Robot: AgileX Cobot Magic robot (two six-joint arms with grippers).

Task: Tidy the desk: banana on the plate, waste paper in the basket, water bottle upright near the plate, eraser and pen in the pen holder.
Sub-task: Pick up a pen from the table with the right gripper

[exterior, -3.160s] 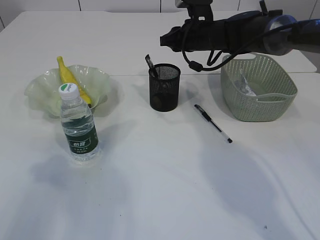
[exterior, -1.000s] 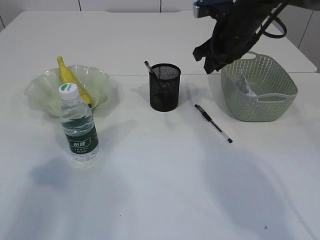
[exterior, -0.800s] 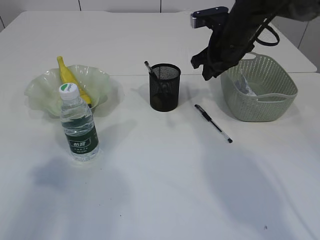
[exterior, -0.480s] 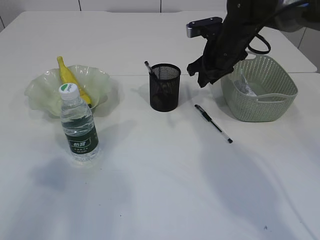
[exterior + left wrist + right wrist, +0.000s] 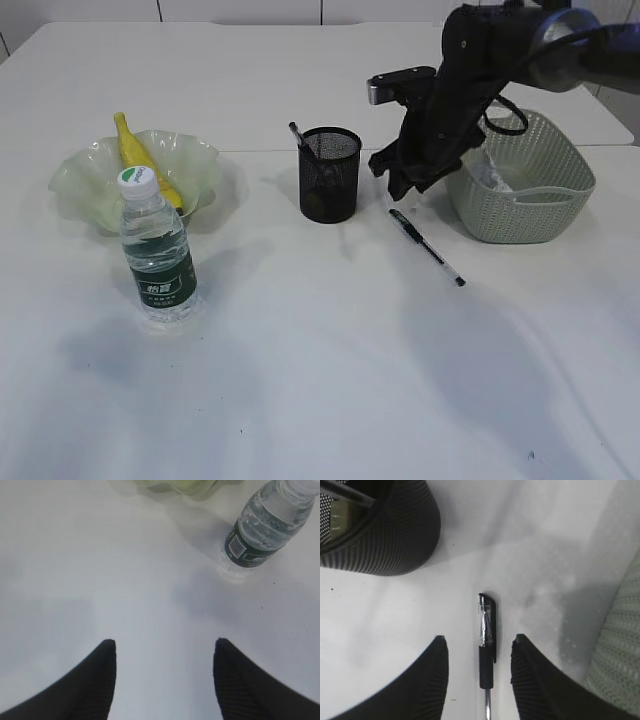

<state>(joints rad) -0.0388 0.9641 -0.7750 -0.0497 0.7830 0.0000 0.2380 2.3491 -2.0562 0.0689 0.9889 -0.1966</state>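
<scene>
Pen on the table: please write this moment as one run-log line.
right fingers: open, either side of pen | pen: lying on table, not gripped | pen holder: upright

Black arm — looped cables, ribbed fingers

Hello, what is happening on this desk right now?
A two-armed robot is tidying the desk. The right gripper hangs open over the pen lying between the pen holder and the basket, one finger on each side. The banana lies on the plate, and the water bottle stands upright beside it. The left gripper is open and empty.
</scene>
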